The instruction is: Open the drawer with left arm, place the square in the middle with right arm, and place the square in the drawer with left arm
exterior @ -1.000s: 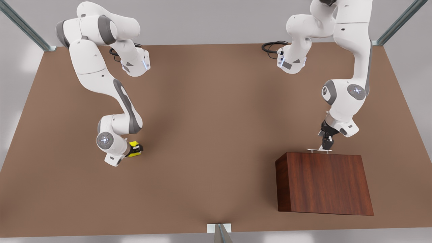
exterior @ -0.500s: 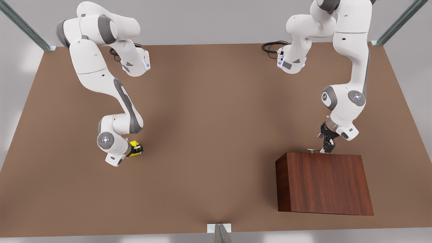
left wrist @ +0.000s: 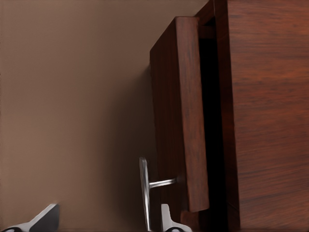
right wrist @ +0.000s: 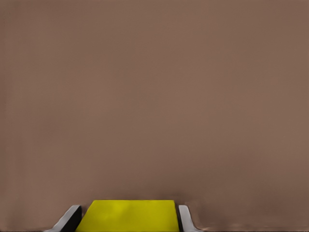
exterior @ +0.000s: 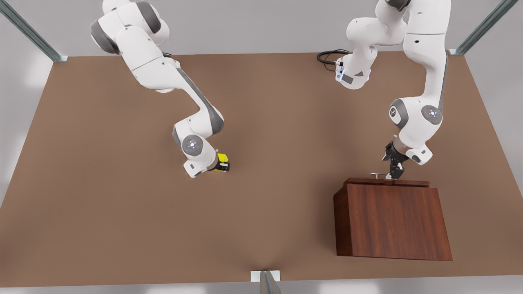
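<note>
Two steps run at once. Your left gripper (exterior: 391, 176) is at the silver bar handle (left wrist: 145, 191), one finger on each side of it; you can't tell if they grip. The wood-grain drawer (exterior: 387, 182) stands barely ajar just in front of the gripper and needs a straight pull. Your right gripper (exterior: 222, 163) is clamped on the plain yellow square (exterior: 222, 158), which should next be set down on the matte table (exterior: 278, 122) below.
</note>
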Action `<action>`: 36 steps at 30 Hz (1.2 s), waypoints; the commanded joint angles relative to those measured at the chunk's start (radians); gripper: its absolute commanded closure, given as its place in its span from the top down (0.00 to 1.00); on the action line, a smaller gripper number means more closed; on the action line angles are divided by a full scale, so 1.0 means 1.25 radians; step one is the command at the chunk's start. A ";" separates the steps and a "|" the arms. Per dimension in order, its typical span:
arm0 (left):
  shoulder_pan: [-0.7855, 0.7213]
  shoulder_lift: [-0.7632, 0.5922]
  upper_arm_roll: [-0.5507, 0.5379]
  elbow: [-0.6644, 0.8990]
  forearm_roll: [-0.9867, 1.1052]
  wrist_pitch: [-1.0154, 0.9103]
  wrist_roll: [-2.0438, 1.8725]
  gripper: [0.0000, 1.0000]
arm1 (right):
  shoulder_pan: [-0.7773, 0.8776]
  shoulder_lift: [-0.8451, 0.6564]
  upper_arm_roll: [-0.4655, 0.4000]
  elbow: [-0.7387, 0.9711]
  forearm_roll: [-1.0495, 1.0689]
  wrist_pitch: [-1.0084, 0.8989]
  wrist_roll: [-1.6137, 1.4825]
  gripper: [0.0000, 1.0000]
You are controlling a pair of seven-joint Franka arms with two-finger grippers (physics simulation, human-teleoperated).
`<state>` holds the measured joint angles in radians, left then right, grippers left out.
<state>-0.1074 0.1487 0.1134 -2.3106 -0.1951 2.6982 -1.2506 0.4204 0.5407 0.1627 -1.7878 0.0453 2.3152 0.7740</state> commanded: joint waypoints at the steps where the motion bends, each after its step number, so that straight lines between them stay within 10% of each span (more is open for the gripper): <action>1: 0.000 -0.002 0.000 -0.002 0.000 0.000 -0.002 1.00 | 0.016 0.010 0.000 0.019 -0.001 0.000 0.037 0.72; 8: 0.000 -0.034 0.000 -0.045 0.000 -0.004 -0.002 1.00 | 0.305 0.250 -0.052 0.365 -0.002 -0.009 0.540 0.73; 11: 0.000 -0.058 0.000 -0.077 0.000 0.002 -0.002 1.00 | 0.325 0.258 -0.065 0.358 -0.002 -0.008 0.560 0.97; 17: 0.000 -0.094 0.000 -0.110 0.000 -0.004 -0.002 1.00 | 0.315 0.220 -0.083 0.346 -0.006 -0.011 0.539 1.00; 28: 0.000 -0.139 0.000 -0.162 0.000 -0.004 -0.002 1.00 | -0.247 -0.290 -0.108 0.109 -0.014 -0.375 -0.531 1.00; 36: 0.000 -0.188 0.000 -0.211 0.000 -0.028 -0.002 1.00 | -0.323 -0.291 -0.126 0.263 -0.080 -0.584 -0.650 1.00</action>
<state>-0.1076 -0.0951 0.1135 -2.5749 -0.1951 2.6564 -1.2533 0.0102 0.1779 0.0047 -1.4588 -0.0558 1.5860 -0.0398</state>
